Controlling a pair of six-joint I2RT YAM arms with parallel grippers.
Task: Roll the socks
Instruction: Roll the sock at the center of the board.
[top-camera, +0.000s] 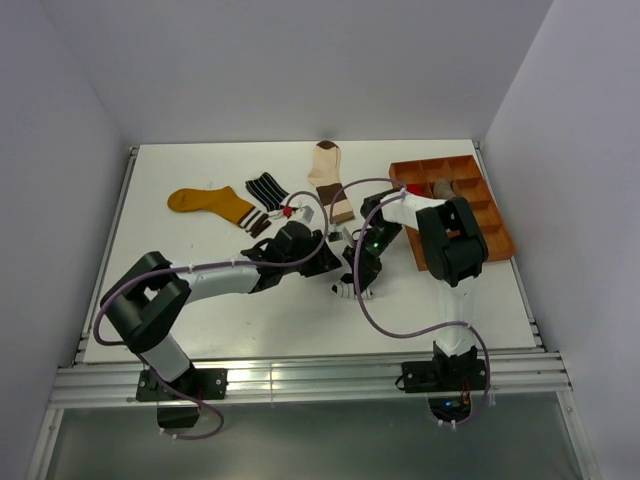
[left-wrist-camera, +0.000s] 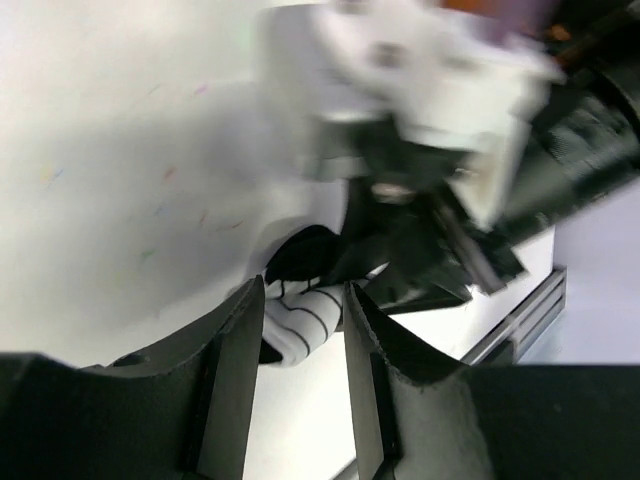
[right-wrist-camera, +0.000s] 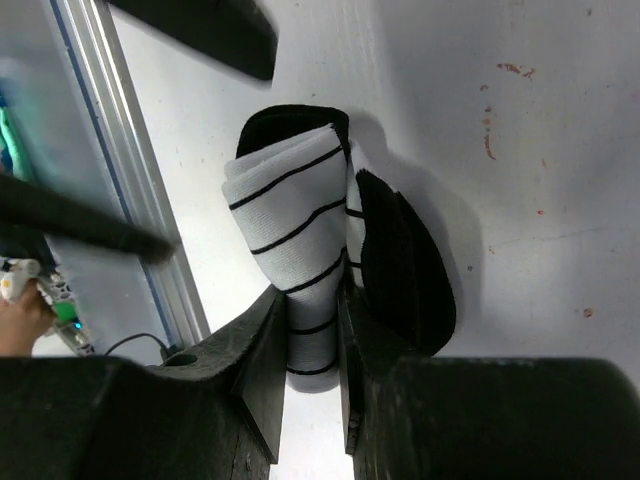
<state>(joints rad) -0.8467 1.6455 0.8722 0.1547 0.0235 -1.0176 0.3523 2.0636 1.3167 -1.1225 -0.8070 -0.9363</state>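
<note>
A white sock with thin black stripes (right-wrist-camera: 292, 222), rolled up with its black end showing, is pinched between the fingers of my right gripper (right-wrist-camera: 312, 300), which is shut on it just above the table. In the top view the roll (top-camera: 345, 291) sits mid-table under the right gripper (top-camera: 358, 275). My left gripper (left-wrist-camera: 305, 305) is open, its fingertips above and to the left of the roll with a gap showing; in the top view the left gripper (top-camera: 318, 250) is just left of the right one. A mustard sock (top-camera: 210, 203), a black striped sock (top-camera: 266, 190) and a cream-and-brown sock (top-camera: 328, 175) lie flat at the back.
An orange-brown compartment tray (top-camera: 498, 228) stands at the right, partly behind the right arm. A small red-and-white part of my left gripper shows beside the black sock. The metal rail (top-camera: 300, 380) runs along the table's near edge.
</note>
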